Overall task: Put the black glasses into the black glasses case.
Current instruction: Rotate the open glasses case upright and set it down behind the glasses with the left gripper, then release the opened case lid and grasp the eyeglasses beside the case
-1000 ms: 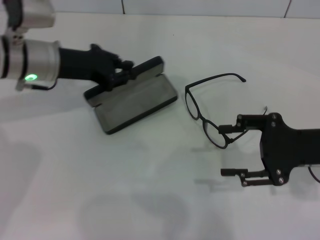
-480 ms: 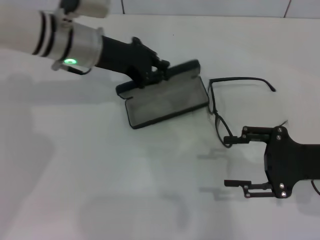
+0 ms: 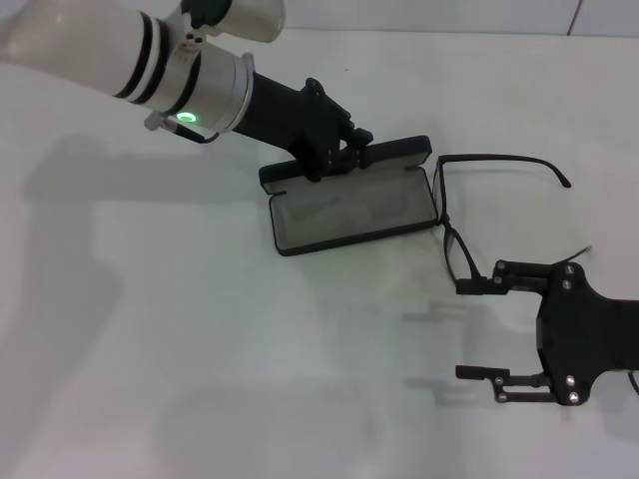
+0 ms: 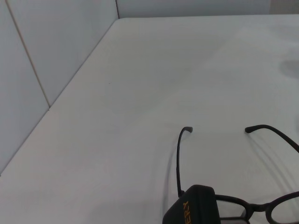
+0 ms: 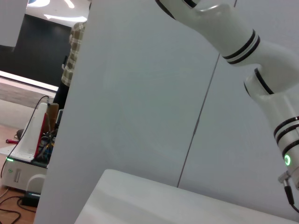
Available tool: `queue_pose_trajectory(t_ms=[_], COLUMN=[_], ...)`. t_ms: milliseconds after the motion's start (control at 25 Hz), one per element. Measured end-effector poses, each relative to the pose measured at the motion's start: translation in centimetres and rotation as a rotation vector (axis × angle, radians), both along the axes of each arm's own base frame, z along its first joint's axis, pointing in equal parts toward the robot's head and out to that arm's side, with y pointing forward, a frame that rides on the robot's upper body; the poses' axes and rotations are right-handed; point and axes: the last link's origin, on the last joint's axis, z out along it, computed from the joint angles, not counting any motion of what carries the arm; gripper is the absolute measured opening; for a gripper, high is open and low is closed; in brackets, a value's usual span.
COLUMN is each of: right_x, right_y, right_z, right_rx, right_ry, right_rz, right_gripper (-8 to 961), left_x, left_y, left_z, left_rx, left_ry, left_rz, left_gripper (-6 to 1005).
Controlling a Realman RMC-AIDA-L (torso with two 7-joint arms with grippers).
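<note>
The black glasses case [image 3: 354,215] lies open on the white table, grey lining up, its lid [image 3: 344,165] raised at the back. My left gripper [image 3: 337,152] is shut on the lid's edge. The black glasses [image 3: 445,226] lie unfolded right against the case's right end, temple arms pointing right. My right gripper [image 3: 461,330] is open just in front of the glasses, its upper finger [image 3: 484,287] at the near lens. The left wrist view shows the lid corner with orange lettering [image 4: 194,207] and the glasses' temple arms [image 4: 178,161].
The white table [image 3: 200,329] meets a pale wall at the back [image 3: 399,15]. The right wrist view shows the wall and my left arm [image 5: 233,28].
My left gripper has carried the open case to the right, up against the glasses. The glasses have shifted right. My right gripper has moved slightly right and toward the table's front.
</note>
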Motion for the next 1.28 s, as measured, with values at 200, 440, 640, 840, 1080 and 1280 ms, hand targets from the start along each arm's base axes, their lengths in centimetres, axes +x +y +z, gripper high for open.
queue_pose_trajectory(t_ms=[200, 440, 640, 840, 1080, 1280], right_x=[0.1, 0.3, 0.0, -1.3, -4.5, -8.2], right_y=[0.1, 0.7, 1.7, 4.1, 7.6, 9.3], right_z=[0.3, 1.0, 2.0, 3.8, 5.7, 6.5], right_rx=[0.013, 0.048, 0.097, 0.098, -0.019, -0.086], right_ry=[0.004, 0.022, 0.066, 0.132, -0.054, -0.264], right_rz=[-0.010, -0.039, -0.092, -0.207, -0.437, -0.663], right_gripper=[668, 666, 664, 662, 660, 654], left_x=[0.0, 0.7, 0.2, -1.4, -3.2, -4.4], left_y=[0.3, 0.6, 0.7, -0.6, -2.2, -2.8], left_z=[0.2, 0.5, 1.2, 2.3, 1.9, 1.9], left_rx=[0.014, 0.042, 0.093, 0.163, 0.190, 0.203], left_ry=[-0.005, -0.073, -0.184, -0.388, -0.473, -0.470], left_rz=[0.032, 0.044, 0.092, 0.093, 0.109, 0.126], left_gripper=[180, 262, 427, 483, 483, 483])
